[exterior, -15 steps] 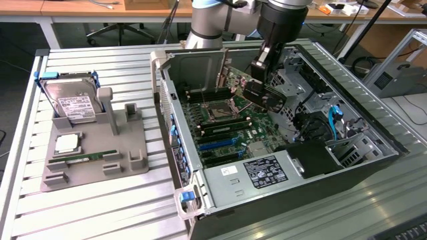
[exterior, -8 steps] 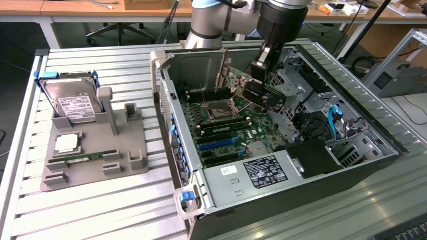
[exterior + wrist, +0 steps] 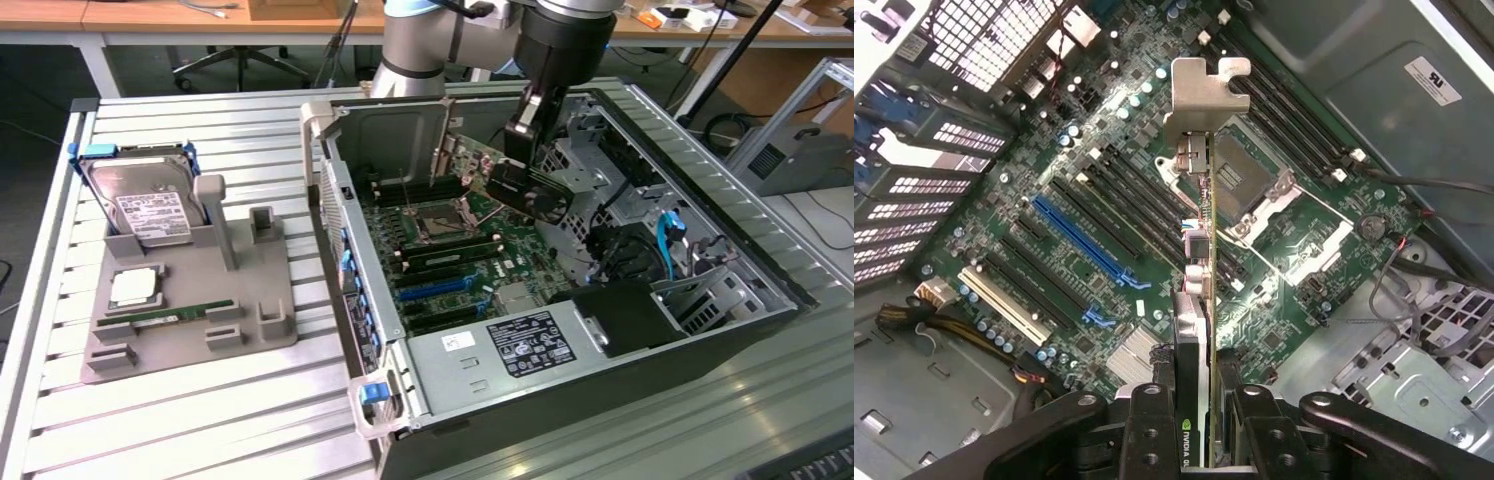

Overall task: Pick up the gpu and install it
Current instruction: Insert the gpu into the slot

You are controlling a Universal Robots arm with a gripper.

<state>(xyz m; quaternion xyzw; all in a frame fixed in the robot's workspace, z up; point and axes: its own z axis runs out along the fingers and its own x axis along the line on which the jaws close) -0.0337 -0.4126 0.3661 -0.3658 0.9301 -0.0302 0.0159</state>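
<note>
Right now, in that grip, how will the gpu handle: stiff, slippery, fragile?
Probably stiff: the gpu runs straight out from the hand. Likely fragile: bare board edge and thin bracket. It may pivot, being pinched far from the bracket.

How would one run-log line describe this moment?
pincer: shut on gpu | gpu: held over motherboard, inside case

Even room light, with bright glare on the motherboard (image 3: pixel 1122 190).

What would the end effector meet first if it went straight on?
Likely the motherboard, around its black slots; the gpu held in the end effector leads and would touch first, though depth is unclear.
</note>
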